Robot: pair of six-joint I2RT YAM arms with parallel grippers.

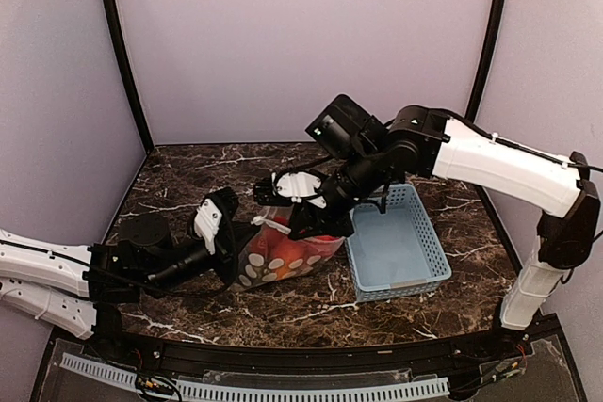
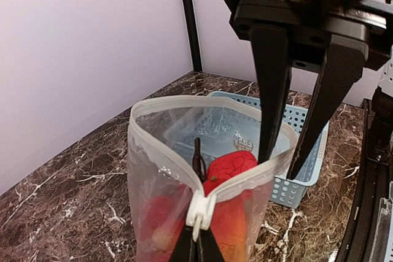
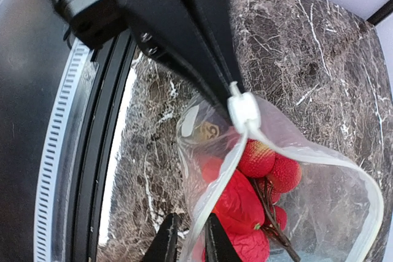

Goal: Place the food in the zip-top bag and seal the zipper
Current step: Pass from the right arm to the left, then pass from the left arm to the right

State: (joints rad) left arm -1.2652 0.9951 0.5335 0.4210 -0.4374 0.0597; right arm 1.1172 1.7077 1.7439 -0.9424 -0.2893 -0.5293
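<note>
While left gripper (image 2: 196,240) pinches the zipper (image 2: 151,146), right gripper (image 2: 279,167) straddles the zip-top bag (image 2: 156,204) rim, clamping unclear.

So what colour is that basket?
The basket is light blue, clearest from the top camera.

Top cam: high behind my bases, looking down on the counter (image 1: 188,171). Left wrist cam: close, faces my right pincer (image 2: 279,165). Right wrist cam: close, faces my left pincer (image 3: 222,93). Both wrist cams share the zip-top bag (image 2: 156,176) mouth and slider (image 2: 201,210).
</note>
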